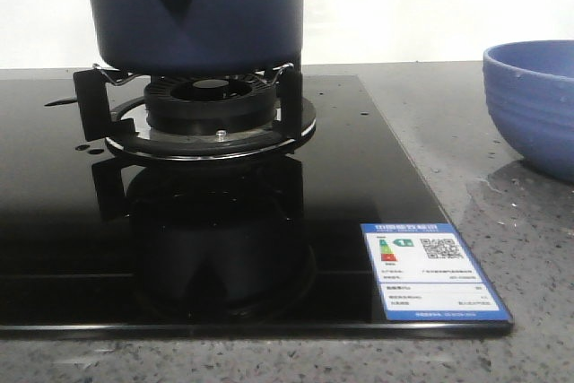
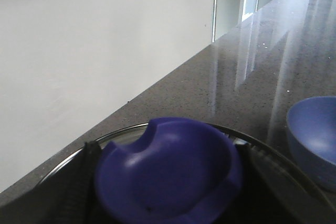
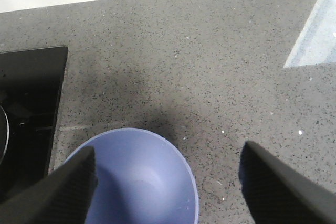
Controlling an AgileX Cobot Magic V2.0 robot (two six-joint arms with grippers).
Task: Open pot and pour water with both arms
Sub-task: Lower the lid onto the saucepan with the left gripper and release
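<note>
Left pincer (image 2: 168, 182) is clenched around a blue knob (image 2: 168, 174) on a glass lid (image 2: 294, 166). Right pincer (image 3: 168, 182) is held released above the ribbed bowl (image 3: 136, 182). On the burner stand (image 1: 211, 109), the pot (image 1: 193, 6) is seated.

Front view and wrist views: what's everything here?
Pot: one, dark navy, on the burner.
Lid knob: one, blue, on a glass lid.
Burner: one, black, on the stove.
Stove: one, black, on the counter.
Label: one, blue-white, stove's front right corner.
Bowl: one, light blue, counter right of stove.
Counter: one, speckled grey.
Left fingers: two, black, either side of the knob.
Right fingers: two, black, spread above the bowl.
</note>
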